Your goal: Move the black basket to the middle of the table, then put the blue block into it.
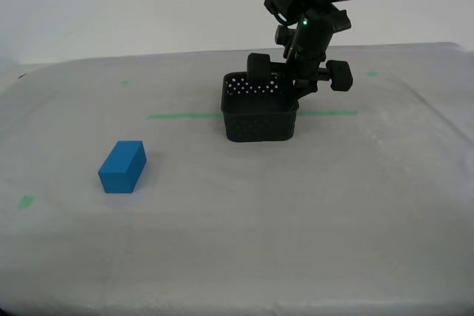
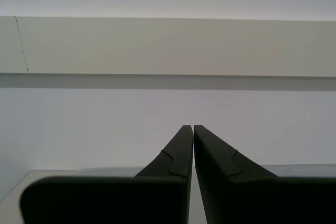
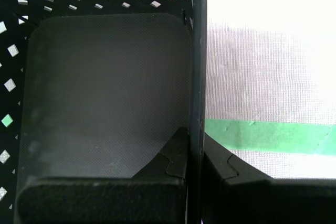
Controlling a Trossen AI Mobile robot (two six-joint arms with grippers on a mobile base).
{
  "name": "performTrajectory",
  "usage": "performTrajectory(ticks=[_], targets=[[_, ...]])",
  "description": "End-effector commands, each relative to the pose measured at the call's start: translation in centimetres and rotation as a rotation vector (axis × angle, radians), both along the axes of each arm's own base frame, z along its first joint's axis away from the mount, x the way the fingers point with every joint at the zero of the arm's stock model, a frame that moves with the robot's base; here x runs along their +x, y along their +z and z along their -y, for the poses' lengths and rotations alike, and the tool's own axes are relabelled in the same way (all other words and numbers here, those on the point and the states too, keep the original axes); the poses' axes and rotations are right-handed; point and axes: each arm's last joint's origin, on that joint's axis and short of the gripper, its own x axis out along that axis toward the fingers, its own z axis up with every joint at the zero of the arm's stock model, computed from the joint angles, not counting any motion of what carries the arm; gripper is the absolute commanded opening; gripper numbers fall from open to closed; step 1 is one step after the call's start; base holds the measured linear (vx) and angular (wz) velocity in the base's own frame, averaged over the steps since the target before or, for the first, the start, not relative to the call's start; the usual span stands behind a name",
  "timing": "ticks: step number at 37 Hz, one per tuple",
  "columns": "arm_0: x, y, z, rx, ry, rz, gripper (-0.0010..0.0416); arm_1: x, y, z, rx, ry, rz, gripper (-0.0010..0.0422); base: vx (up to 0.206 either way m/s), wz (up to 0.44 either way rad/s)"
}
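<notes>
The black basket (image 1: pixel 259 115) stands on the table (image 1: pixel 237 227) a little to the exterior view's right of the middle, across the green tape line (image 1: pixel 185 115). My first gripper (image 3: pixel 195 148) is shut on the basket's wall (image 3: pixel 197 66), one finger inside and one outside; it reaches down from above in the exterior view (image 1: pixel 298 88). The basket's inside (image 3: pixel 105 93) is empty. The blue block (image 1: pixel 123 166) lies on the cloth at the exterior view's left, apart from the basket. My second gripper (image 2: pixel 193 129) is shut and empty, facing a pale wall; it does not show in the exterior view.
Small green tape bits (image 1: pixel 27 201) mark the cloth at the exterior view's left and back. The green tape line also shows next to the basket in the first wrist view (image 3: pixel 268 136). The table's back edge runs behind the arm.
</notes>
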Motion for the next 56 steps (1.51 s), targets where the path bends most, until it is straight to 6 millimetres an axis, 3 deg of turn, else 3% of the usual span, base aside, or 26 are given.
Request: performTrajectory(ticks=[1, 5, 11, 35, 48, 56], targets=[[0.0, 0.1, 0.0, 0.003, -0.005, 0.002, 0.0001, 0.0, 0.1, 0.0, 0.001, 0.000, 0.007, 0.0000, 0.000, 0.000], [0.0, 0.0, 0.0, 0.001, -0.006, -0.002, 0.0015, 0.0, 0.1, 0.0, 0.001, 0.000, 0.007, 0.0000, 0.000, 0.000], [0.0, 0.0, 0.1, -0.015, -0.013, -0.001, 0.0071, 0.0, 0.1, 0.0, 0.002, 0.000, 0.007, 0.0000, 0.000, 0.000], [0.0, 0.3, 0.0, -0.056, 0.073, 0.021, 0.0339, 0.0, 0.1, 0.0, 0.001, 0.000, 0.007, 0.0000, 0.000, 0.000], [1.2, 2.6, -0.7, -0.054, 0.098, 0.056, 0.0401, 0.0, 0.1, 0.0, 0.001, 0.000, 0.007, 0.0000, 0.000, 0.000], [1.7, 4.6, -1.1, -0.064, 0.102, 0.039, 0.0401, 0.0, 0.1, 0.0, 0.002, 0.000, 0.007, 0.0000, 0.000, 0.000]])
